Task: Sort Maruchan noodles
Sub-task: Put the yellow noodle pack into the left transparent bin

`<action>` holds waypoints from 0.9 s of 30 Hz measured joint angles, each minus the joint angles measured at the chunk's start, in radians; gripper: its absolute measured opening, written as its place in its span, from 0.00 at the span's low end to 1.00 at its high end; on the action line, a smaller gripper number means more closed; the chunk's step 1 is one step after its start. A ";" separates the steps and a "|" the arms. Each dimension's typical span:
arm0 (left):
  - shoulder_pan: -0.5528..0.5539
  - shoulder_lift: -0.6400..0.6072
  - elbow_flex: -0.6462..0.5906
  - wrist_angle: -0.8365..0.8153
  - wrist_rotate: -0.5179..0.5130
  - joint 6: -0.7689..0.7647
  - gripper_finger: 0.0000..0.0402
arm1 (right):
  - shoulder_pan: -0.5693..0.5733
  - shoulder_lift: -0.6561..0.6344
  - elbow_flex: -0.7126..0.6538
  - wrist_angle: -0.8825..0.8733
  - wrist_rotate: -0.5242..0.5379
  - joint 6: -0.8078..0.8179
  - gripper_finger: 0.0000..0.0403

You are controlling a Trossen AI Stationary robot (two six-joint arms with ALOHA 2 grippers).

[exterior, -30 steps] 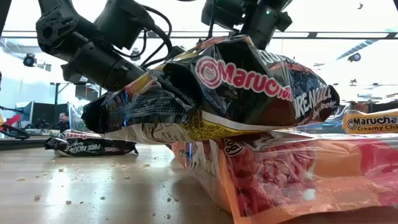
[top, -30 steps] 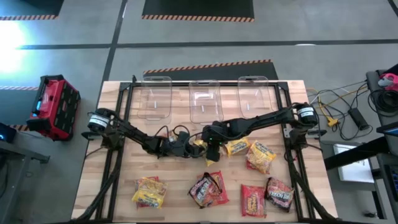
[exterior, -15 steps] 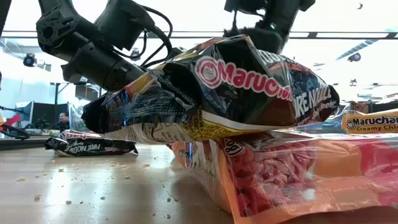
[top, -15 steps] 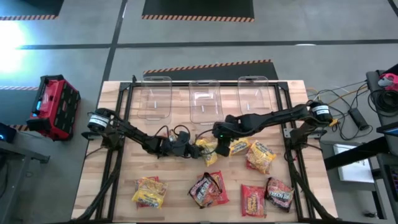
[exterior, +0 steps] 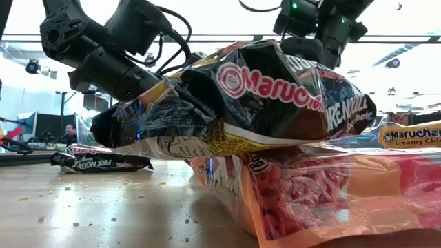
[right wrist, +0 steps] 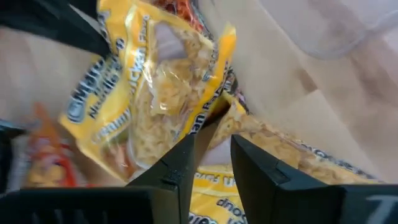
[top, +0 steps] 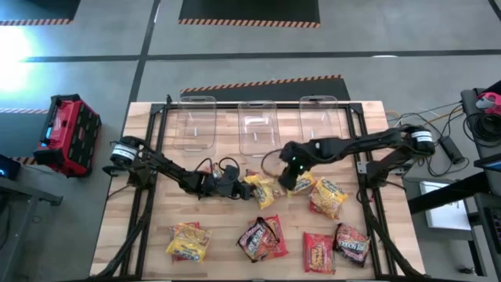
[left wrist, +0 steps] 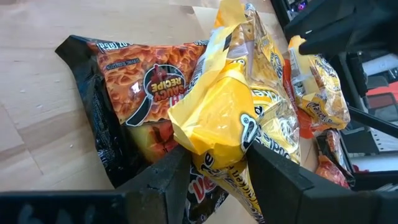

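A wooden bench [top: 156, 235] stands on a grey floor marked with hazard-striped tape; three clear bins [top: 255, 125] line its far edge, and a red toolbox [top: 72, 133] sits off the left side.

The Maruchan noodles [top: 258, 239] lie in two groups. Six packets, some stacked in pairs, form a row along the near edge. A tight cluster lies at bench centre, just in front of the middle bin, with two further packets, yellow on red, just to its right.

Both arms converge on the central cluster. The left gripper [left wrist: 214, 171] reaches in from the left; its fingers clamp the crumpled edge of a yellow packet [left wrist: 239, 118], which overlaps a black packet [left wrist: 137, 99]. The right gripper [right wrist: 211, 155] reaches in from the right, and its fingers are over a second yellow packet [right wrist: 155, 93] next to the first.

The governing relation is judged to be the overlap: both yellow packets touch at the centre, and the two grippers stand close together. Each packet must part from its neighbour, not drag it.

Open room lies behind, toward the bins, all of which appear unfilled. The right arm is nearer the right-hand bin, the left arm nearer the left-hand bin.
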 joint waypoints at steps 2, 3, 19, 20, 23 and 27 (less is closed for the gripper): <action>0.000 0.000 0.000 0.000 0.001 0.004 0.35 | -0.035 -0.024 -0.055 0.076 -0.085 0.050 0.21; 0.000 0.000 0.000 0.000 0.001 0.007 0.35 | -0.050 -0.032 -0.084 0.133 -0.127 0.077 0.21; 0.002 0.000 0.000 0.004 0.021 0.035 0.35 | -0.098 -0.003 -0.189 0.389 -0.319 0.156 0.44; 0.002 0.000 0.000 0.005 0.021 0.036 0.35 | -0.098 0.007 -0.189 0.388 -0.320 0.159 0.46; 0.002 0.000 0.000 0.006 0.021 0.049 0.35 | -0.098 0.035 -0.189 0.389 -0.319 0.167 0.51; 0.006 0.000 0.000 0.008 0.021 0.057 0.35 | -0.098 0.059 -0.189 0.401 -0.319 0.165 0.53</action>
